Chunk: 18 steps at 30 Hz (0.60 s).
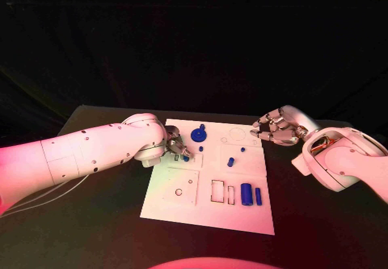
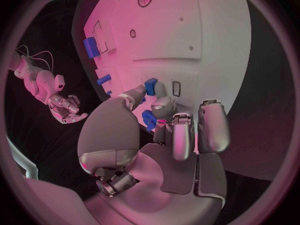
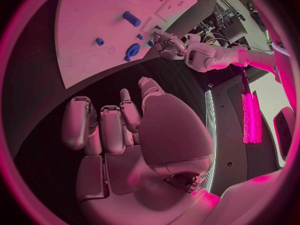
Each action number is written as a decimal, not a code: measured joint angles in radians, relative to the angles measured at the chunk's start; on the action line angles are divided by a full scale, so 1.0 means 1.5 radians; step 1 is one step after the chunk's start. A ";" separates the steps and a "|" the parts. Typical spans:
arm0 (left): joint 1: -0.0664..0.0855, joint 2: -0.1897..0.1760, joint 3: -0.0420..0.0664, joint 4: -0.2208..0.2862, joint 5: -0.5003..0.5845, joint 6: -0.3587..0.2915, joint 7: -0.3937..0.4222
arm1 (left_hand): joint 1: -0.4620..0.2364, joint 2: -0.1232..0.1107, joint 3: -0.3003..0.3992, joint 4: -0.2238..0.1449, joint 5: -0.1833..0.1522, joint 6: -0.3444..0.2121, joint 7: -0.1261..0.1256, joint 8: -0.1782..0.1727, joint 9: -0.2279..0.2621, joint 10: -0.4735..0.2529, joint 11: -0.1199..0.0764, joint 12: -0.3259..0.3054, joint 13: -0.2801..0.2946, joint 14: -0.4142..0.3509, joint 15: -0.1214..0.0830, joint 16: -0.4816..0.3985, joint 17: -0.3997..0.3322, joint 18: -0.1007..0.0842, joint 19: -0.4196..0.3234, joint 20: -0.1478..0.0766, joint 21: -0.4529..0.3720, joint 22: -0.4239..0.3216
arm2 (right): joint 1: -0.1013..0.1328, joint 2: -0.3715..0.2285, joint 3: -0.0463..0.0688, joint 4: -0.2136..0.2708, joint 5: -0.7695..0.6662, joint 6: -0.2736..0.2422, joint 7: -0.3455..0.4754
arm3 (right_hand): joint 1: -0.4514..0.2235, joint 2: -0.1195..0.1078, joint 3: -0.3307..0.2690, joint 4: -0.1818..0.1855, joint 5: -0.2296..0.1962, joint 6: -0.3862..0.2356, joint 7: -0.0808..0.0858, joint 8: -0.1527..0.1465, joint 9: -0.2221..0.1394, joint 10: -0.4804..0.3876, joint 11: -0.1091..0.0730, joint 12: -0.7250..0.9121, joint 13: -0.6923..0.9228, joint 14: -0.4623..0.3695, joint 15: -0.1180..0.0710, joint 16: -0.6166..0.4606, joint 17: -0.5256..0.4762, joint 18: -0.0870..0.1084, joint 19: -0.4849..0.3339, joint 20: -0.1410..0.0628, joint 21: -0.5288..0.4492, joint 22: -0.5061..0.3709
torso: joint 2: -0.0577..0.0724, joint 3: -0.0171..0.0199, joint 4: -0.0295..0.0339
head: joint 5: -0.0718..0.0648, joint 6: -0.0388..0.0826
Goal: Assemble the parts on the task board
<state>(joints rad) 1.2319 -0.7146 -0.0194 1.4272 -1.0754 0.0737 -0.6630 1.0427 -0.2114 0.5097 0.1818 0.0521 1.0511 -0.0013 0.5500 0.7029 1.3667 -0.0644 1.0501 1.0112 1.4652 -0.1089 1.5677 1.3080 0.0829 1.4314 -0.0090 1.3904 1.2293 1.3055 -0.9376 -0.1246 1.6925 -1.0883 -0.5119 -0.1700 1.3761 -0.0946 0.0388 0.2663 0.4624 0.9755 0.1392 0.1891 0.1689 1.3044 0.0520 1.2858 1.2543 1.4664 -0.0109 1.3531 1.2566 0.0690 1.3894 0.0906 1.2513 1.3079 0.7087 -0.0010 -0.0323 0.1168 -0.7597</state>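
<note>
The white task board point(image 1: 182, 207) lies mid-table. My left hand point(image 1: 171, 148) hovers low over the board's far left part, thumb and a finger pinching a small blue part point(image 1: 185, 158) point(image 2: 150, 86) beside a small rectangular slot point(image 2: 176, 88). A blue disc point(image 1: 199, 135) and a short peg point(image 1: 201, 149) sit just past the hand. Two more pegs point(image 1: 243, 149) point(image 1: 230, 162) stand farther right. Two blue cylinders point(image 1: 245, 195) point(image 1: 259, 195) lie near the front. My right hand point(image 1: 277, 130) point(image 3: 125, 135) hangs by the board's far right corner with its fingers curled in, holding nothing.
Outlined recesses point(image 1: 218, 190) and a round hole point(image 1: 178, 192) mark the board's near half. Black table point(image 1: 97, 224) surrounds the board on all sides. In the right wrist view the board point(image 3: 81, 35) and my left hand point(image 3: 164, 41) lie beyond the fingers.
</note>
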 measured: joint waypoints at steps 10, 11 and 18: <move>0.000 0.000 0.000 0.000 -0.002 0.003 -0.003 | 0.004 0.016 -0.108 0.036 0.000 -0.001 0.001 0.001 0.002 0.002 0.002 0.009 0.006 0.000 0.000 0.000 0.000 0.001 0.000 0.000 0.003 0.007 | 0.000 -0.001 0.000 0.000 0.000 0.000 0.000 | -0.002 0.002 0.000 0.000 0.000 0.000 0.000 0.000 0.000 0.000 0.000 0.000 0.000 0.000 0.000 0.000 0.000 0.000 0.000 0.000 0.000 0.000 | 0.000 0.0000 0.0003 | -0.002 0.000; 0.000 0.000 0.000 0.000 -0.002 0.003 -0.003 | 0.006 0.017 -0.112 0.040 0.000 -0.001 0.001 0.003 0.002 0.002 0.002 0.009 0.006 0.000 0.000 0.000 0.000 0.001 0.000 0.000 0.002 0.007 | 0.000 -0.001 0.000 0.000 0.000 0.000 0.000 | -0.002 0.002 0.000 0.000 0.000 0.000 0.000 0.000 0.000 0.000 0.000 0.000 0.000 0.000 0.000 0.000 0.000 0.000 0.000 0.000 0.000 0.000 | 0.000 0.0000 0.0003 | -0.002 0.000; -0.001 -0.001 0.000 0.000 -0.003 0.001 -0.004 | 0.009 0.021 -0.154 0.060 0.000 -0.001 0.001 0.004 0.002 0.002 0.002 0.012 0.006 0.000 0.000 0.000 0.000 0.001 0.002 -0.002 0.002 0.008 | 0.000 -0.001 0.000 0.000 0.000 0.000 0.000 | -0.005 0.000 -0.002 0.002 0.000 0.000 0.000 0.000 0.000 0.000 0.000 0.000 0.000 0.000 0.000 0.000 0.000 0.000 0.000 0.000 0.000 0.000 | 0.000 -0.0003 0.0004 | -0.001 0.002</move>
<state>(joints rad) 1.2311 -0.7157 -0.0189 1.4279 -1.0795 0.0755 -0.6687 1.0565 -0.1802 0.2789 0.2720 0.0521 1.0491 0.0003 0.5558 0.7052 1.3703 -0.0608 1.0688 1.0207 1.4652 -0.1089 1.5677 1.3078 0.0844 1.4350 -0.0126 1.3942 1.2410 1.3053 -0.9387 -0.1246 1.6919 -1.0882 -0.5120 -0.1693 1.3685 -0.0951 0.0360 0.2691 0.4624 0.9755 0.1392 0.1891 0.1689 1.3044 0.0520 1.2858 1.2541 1.4664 -0.0109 1.3534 1.2566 0.0690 1.3894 0.0906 1.2513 1.3076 0.7082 -0.0013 -0.0317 0.1154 -0.7568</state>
